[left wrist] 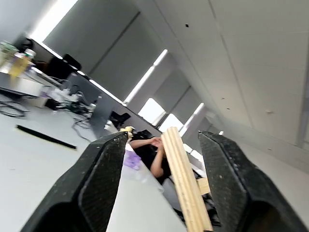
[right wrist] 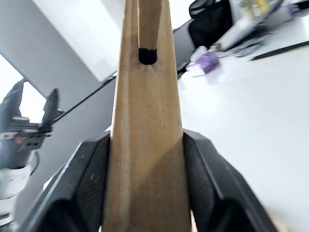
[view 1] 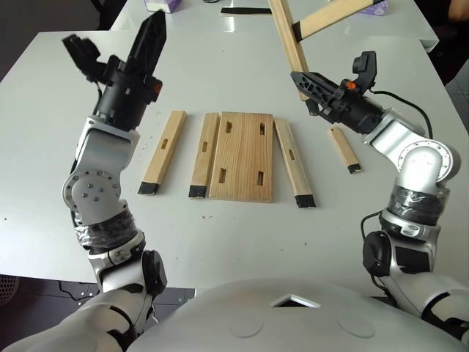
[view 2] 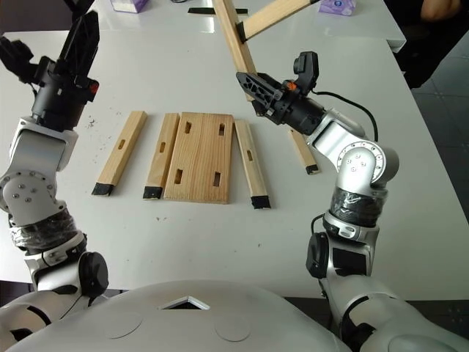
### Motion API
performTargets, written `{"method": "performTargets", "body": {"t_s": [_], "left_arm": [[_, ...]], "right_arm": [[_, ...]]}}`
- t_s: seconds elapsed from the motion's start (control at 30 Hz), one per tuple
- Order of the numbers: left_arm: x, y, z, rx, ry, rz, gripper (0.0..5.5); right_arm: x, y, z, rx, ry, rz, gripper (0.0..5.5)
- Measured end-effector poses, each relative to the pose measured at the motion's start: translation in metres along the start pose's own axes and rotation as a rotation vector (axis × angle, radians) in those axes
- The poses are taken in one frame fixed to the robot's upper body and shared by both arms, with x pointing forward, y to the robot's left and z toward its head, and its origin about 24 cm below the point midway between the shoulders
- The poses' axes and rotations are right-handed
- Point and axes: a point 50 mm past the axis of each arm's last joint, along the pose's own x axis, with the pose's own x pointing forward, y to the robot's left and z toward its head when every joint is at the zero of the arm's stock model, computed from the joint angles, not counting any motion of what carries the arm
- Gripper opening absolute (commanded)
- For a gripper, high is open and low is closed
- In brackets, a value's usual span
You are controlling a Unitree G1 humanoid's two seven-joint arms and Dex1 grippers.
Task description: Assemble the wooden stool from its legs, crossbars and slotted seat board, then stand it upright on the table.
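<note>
The slotted seat board (view 1: 242, 155) lies flat mid-table. Two legs (view 1: 163, 152) (view 1: 205, 154) rest on its left, a third leg (view 1: 293, 161) on its right, all with dark tips toward me. A short crossbar (view 1: 344, 149) lies farther right. My right gripper (view 1: 302, 82) is shut on a fourth leg (view 1: 287, 40), held tilted above the table's far side, with another crossbar (view 1: 333, 18) joined to it. The right wrist view shows this leg (right wrist: 147, 121) between the pads (right wrist: 87, 183). My left gripper (view 1: 152, 29) is raised over the far left, open with nothing in it.
A black strip (view 1: 245, 11) and small purple items (view 1: 163, 4) (view 1: 377, 9) lie at the table's far edge. The white table (view 1: 58, 110) has bare room on the left and in front of the parts.
</note>
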Motion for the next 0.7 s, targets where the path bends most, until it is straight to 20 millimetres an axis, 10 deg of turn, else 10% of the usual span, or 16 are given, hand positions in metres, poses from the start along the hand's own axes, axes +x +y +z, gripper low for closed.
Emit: {"method": "performTargets", "body": {"t_s": [0.7], "left_arm": [[0.012,-0.045,-0.01,-0.098,0.342,-0.381,3.12]], "right_arm": [[-0.013,0.045,-0.003,-0.039,0.244,0.431,2.06]]}}
